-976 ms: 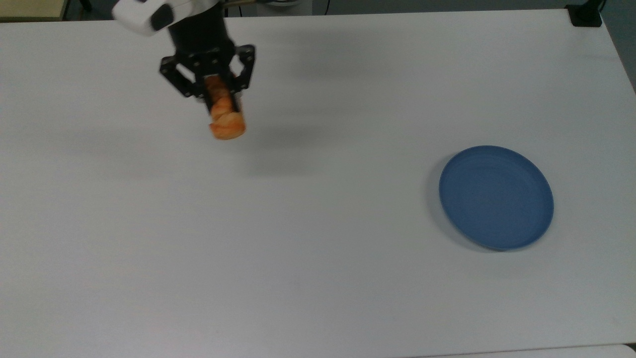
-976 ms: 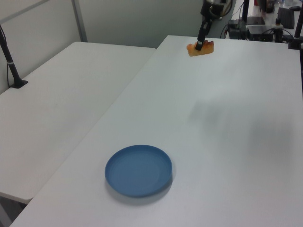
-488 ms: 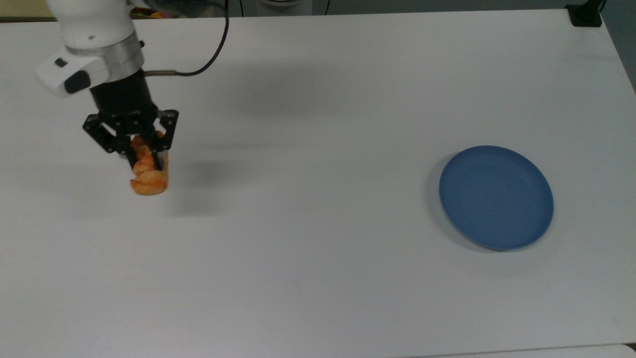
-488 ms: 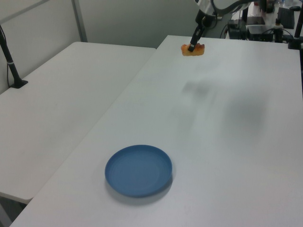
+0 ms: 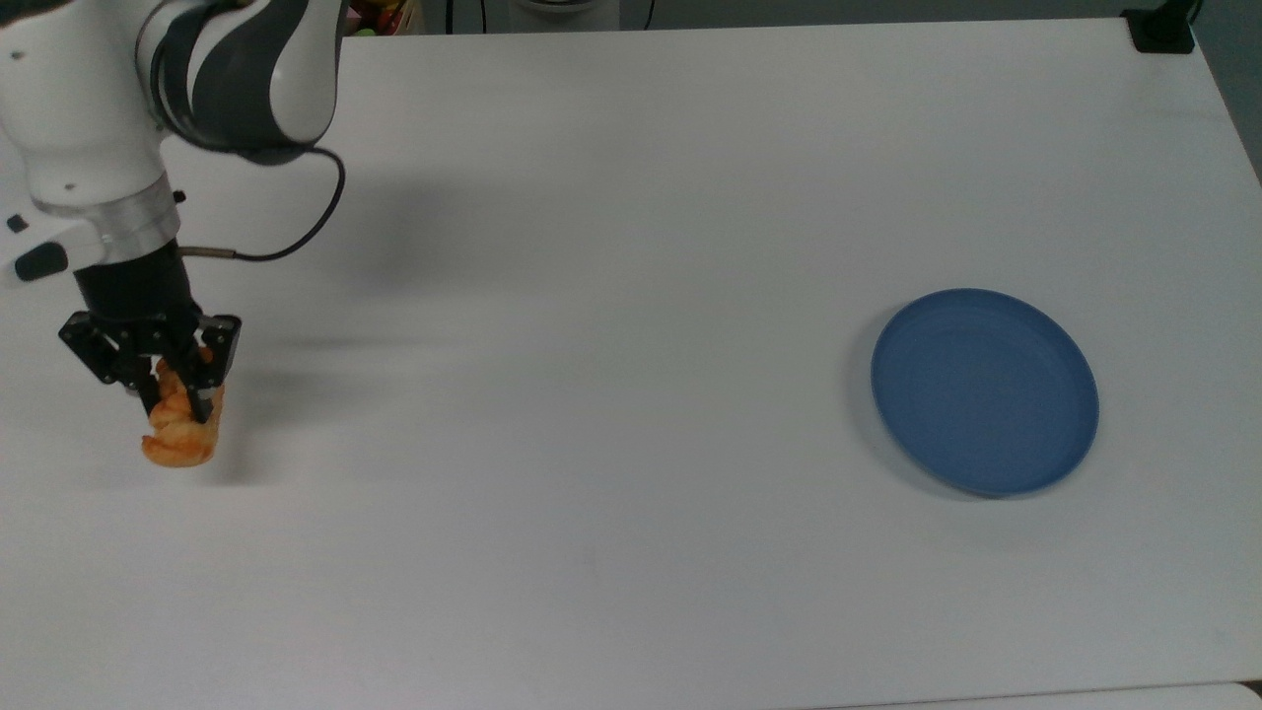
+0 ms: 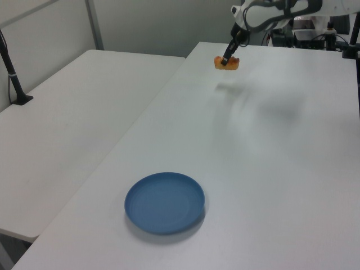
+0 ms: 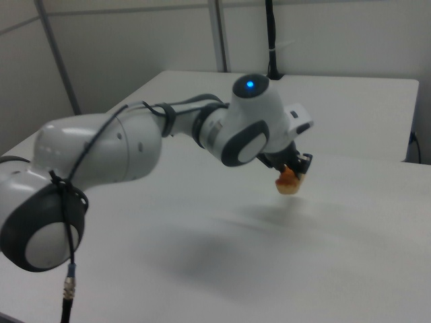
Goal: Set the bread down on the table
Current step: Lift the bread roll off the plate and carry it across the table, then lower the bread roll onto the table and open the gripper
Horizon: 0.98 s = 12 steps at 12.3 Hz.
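Observation:
The bread [image 5: 179, 437], a small golden-orange ridged bun, hangs above the white table [image 5: 631, 552] near the top view's left edge, with my black gripper [image 5: 175, 406] shut on it. In the left view the bread [image 6: 227, 63] hangs at the far end of the table [image 6: 270, 169], held by the gripper [image 6: 225, 58] just above the surface. In the right view the gripper [image 7: 293, 170] holds the bread [image 7: 288, 183] clear of the table [image 7: 350, 229], a faint shadow lying below it.
A round blue plate [image 5: 984, 390] lies bare at the top view's right and at the near end of the left view as the plate [image 6: 165, 202]. A second white table [image 6: 67, 129] stands at the left view's left. My bulky white arm [image 7: 148, 148] spans the right view.
My gripper has carried the bread from the top view's upper middle-left down toward its left edge, and lower toward the table. The plate has stayed put.

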Each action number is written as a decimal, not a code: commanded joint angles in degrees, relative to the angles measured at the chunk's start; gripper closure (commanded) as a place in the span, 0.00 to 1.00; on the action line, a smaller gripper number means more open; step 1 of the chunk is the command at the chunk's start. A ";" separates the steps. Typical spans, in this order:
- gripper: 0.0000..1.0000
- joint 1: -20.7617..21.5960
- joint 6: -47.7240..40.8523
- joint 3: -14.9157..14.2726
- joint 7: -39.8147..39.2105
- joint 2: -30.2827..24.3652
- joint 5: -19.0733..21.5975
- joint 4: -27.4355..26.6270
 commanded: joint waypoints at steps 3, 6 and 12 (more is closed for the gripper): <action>0.61 -2.84 1.83 1.21 -6.98 8.67 1.60 7.28; 0.61 -4.24 5.78 1.30 -7.35 10.17 1.61 7.19; 0.00 -3.99 5.96 1.30 -7.44 10.09 1.60 6.40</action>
